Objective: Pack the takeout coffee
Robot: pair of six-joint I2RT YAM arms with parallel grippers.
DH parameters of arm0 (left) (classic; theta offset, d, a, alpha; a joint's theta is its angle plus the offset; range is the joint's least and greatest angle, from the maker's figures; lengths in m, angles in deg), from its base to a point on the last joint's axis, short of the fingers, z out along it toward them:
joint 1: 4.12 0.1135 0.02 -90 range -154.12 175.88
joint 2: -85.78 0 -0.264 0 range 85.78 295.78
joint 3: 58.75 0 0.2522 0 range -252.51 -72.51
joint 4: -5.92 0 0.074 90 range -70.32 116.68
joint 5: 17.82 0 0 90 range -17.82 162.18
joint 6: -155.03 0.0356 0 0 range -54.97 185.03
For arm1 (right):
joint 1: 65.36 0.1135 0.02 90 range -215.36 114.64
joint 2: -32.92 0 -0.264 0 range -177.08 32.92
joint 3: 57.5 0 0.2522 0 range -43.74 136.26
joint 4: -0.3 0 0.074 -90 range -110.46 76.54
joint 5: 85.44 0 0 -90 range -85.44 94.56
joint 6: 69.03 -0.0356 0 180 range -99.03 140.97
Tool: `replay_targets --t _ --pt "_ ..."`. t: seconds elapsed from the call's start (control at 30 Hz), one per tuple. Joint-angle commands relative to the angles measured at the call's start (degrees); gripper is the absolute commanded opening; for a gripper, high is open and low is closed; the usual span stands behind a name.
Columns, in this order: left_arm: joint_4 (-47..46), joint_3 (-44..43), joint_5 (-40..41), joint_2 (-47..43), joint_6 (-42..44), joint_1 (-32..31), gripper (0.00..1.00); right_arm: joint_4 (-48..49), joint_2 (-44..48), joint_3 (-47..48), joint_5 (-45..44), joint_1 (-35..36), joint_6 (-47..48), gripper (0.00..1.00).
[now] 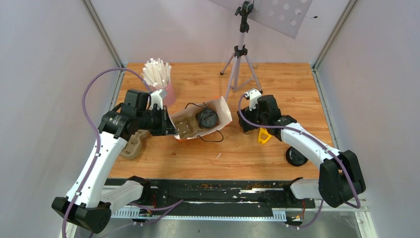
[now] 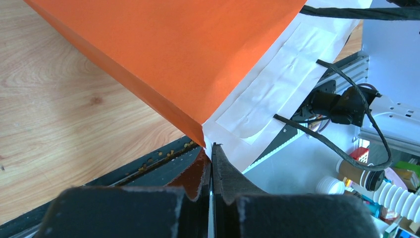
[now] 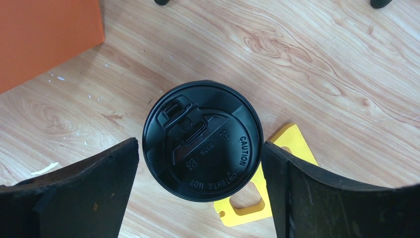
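Right hand (image 3: 199, 148) stood wide open astride black-lidded takeout coffee (image 3: 202, 141) on counter (image 3: 322, 64), not touching it. Left hand (image 2: 212, 151) pinched shut on orange bag (image 2: 173, 49) edge.

My overhead view is bright and even, with soft shadows on the pale wooden tabletop (image 1: 287, 89) around the white-lined orange paper bag (image 1: 225, 114). Right of that bag, my right wrist view is crisp, with a faint sheen on the black round plastic lid (image 3: 202, 141).

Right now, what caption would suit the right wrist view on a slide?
Open right hand straddles the black-lidded coffee cup on the wooden table.
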Motion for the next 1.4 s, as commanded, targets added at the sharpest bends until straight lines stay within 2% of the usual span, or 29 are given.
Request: replay_targets --t 0.0,0.17,0.53,0.93,1.0,1.13,1.37 --pt "-0.76 0.12 -0.5 -1.29 0.14 0.11 0.05 0.64 1.24 2.77 0.04 0.34 -0.76 0.92" --pt "-0.83 0.19 -0.41 -1.38 0.12 0.11 0.05 0.46 1.35 3.09 -0.04 0.32 -0.98 0.93" --pt "-0.5 -0.07 -0.33 -1.4 0.34 0.11 0.05 1.51 0.3 1.12 -0.79 0.34 -0.68 0.85" --pt "-0.52 -0.13 -0.24 -1.7 0.1 0.11 0.05 1.4 -0.81 -0.76 -2.93 0.58 -0.12 0.82" --pt "-0.41 -0.15 -0.16 -1.82 0.1 0.11 0.05 1.58 -0.92 -0.89 -2.94 0.76 0.0 0.8" --pt "-0.32 -0.14 -0.06 -2.01 0.01 0.11 0.05 1.47 -0.49 -0.81 -2.94 1.34 0.5 0.68" --pt "-0.44 0.0 0.1 -2.5 0.01 0.11 0.05 -0.07 1.56 -0.24 -4.71 1.64 1.37 0.64"
